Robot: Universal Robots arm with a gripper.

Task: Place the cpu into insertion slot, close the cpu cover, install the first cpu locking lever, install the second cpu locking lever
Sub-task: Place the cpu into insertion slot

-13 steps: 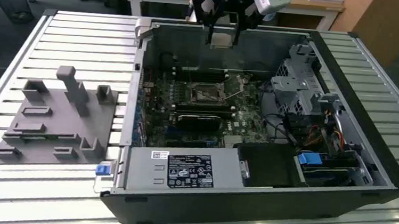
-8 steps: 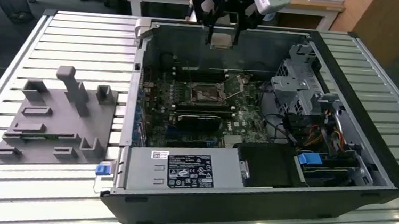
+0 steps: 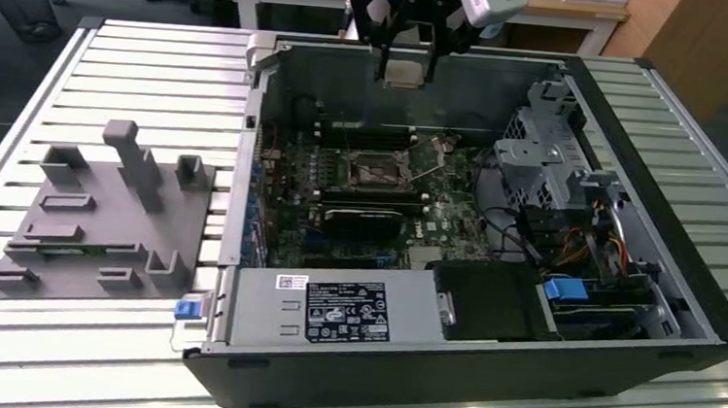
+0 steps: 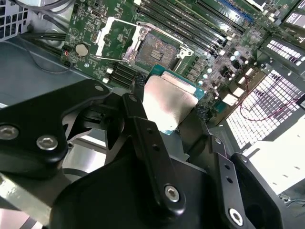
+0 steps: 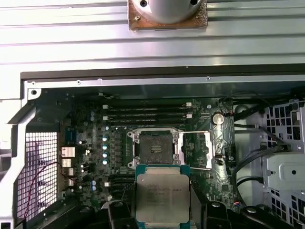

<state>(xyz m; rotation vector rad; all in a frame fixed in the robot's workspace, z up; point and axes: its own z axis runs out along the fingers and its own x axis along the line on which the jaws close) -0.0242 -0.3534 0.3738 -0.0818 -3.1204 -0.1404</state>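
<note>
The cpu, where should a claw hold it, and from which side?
By two opposite thin edges of the cpu, from its flat metal top side, as the claw grips it now; that leaves the underside free for the insertion slot.

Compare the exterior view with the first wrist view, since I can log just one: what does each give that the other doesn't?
Exterior view: the grey fixture block on the slatted table, and the whole open computer case with the gripper over its far side. First wrist view: the cpu with its metal top face-on, and the cpu cover swung open beside the socket. Both: the cpu held in the gripper, not yet in the empty insertion slot.
</note>
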